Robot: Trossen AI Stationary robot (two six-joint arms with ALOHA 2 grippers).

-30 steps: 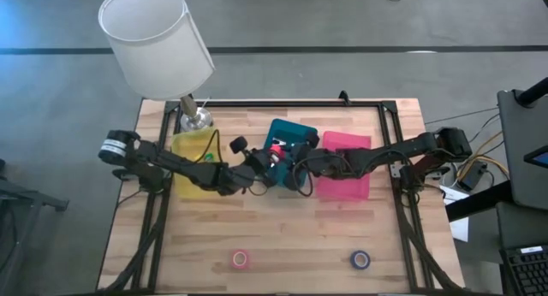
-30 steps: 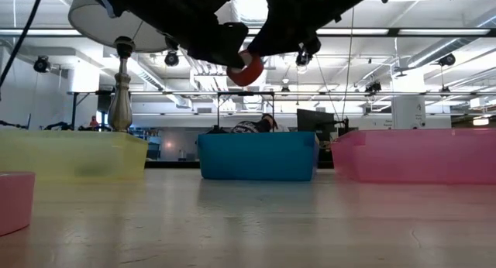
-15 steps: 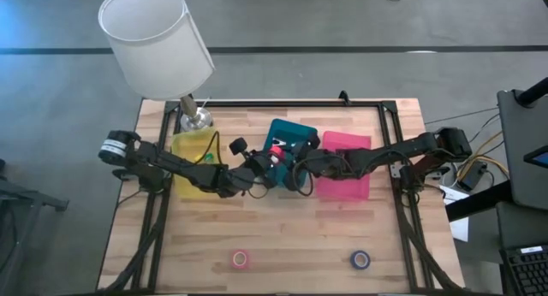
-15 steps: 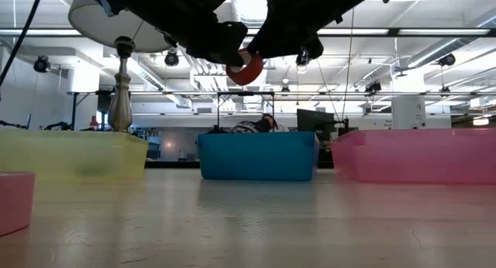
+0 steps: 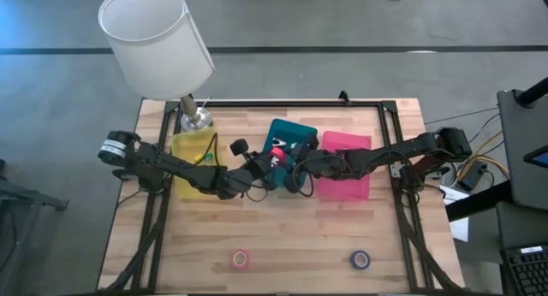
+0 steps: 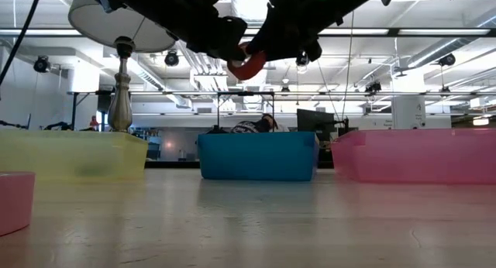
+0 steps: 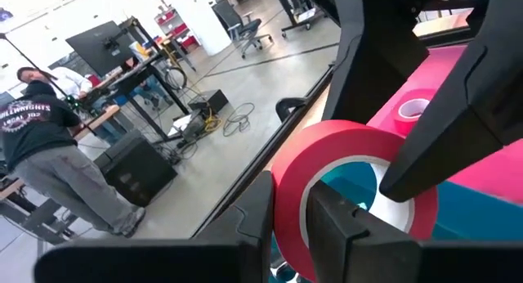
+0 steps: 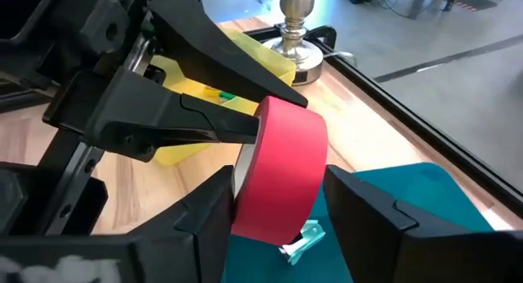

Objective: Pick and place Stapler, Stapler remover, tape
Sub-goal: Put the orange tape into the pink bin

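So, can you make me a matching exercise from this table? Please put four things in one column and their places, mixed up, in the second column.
Things:
1. red tape roll
2. pink tape roll
3. blue tape roll
4. lamp

Places:
A. lying near the front edge of the table, right part
B. held in the air above the teal bin
C. standing at the back left corner, behind the yellow bin
D. lying near the front edge of the table, left part

Pairs: 1-B, 2-D, 3-A, 4-C
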